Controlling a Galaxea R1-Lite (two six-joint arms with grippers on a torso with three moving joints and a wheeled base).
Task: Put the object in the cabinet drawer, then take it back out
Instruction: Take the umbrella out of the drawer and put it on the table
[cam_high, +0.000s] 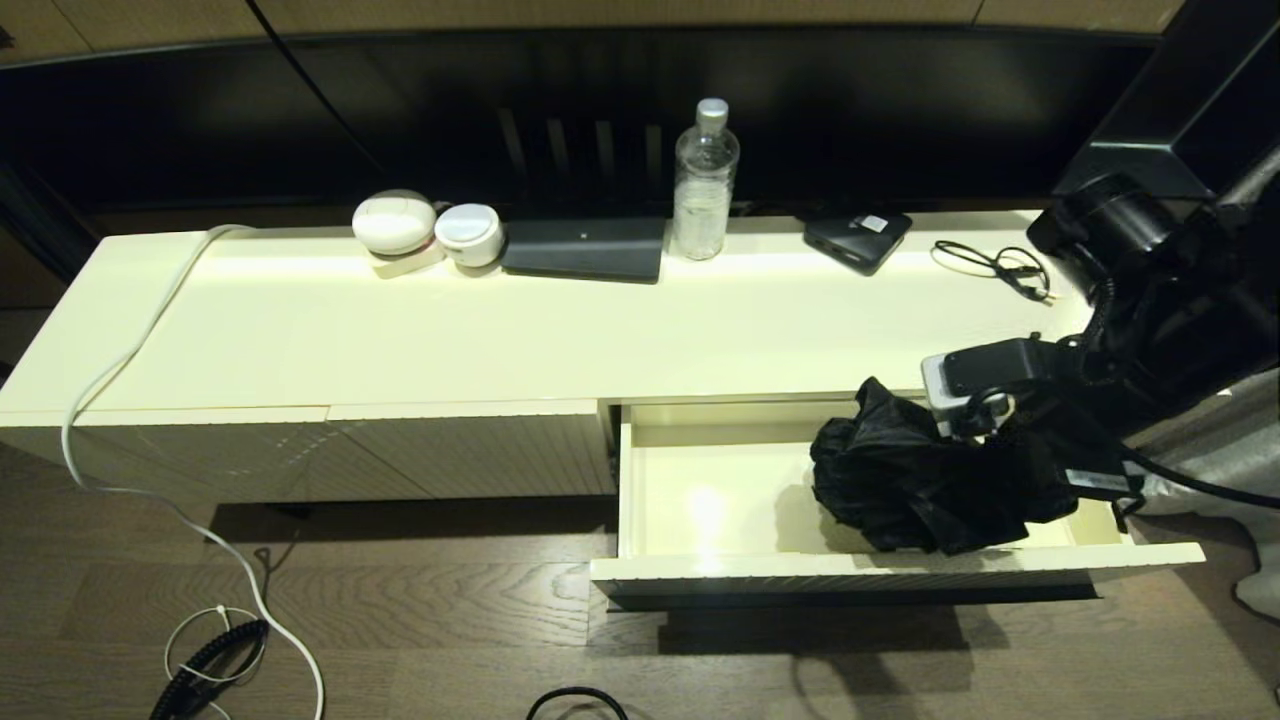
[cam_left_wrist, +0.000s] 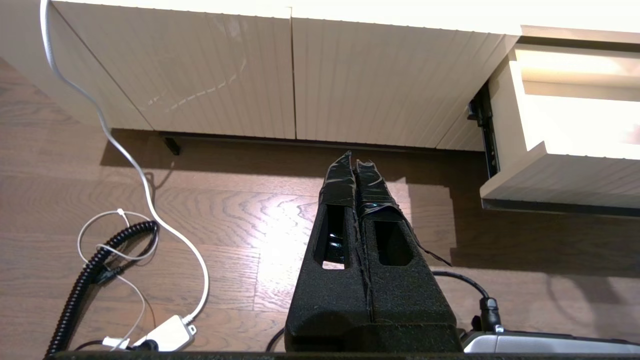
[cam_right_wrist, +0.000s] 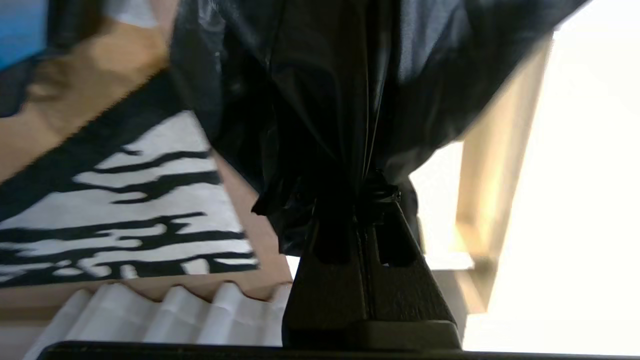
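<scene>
The umbrella (cam_high: 925, 480) is hanging over the open drawer (cam_high: 720, 500), bunched in my right gripper (cam_right_wrist: 357, 200), which is clenching its fabric, so I am keeping it clear of the drawer's front wall.

No text, label, brand or number can be read anywhere.
</scene>
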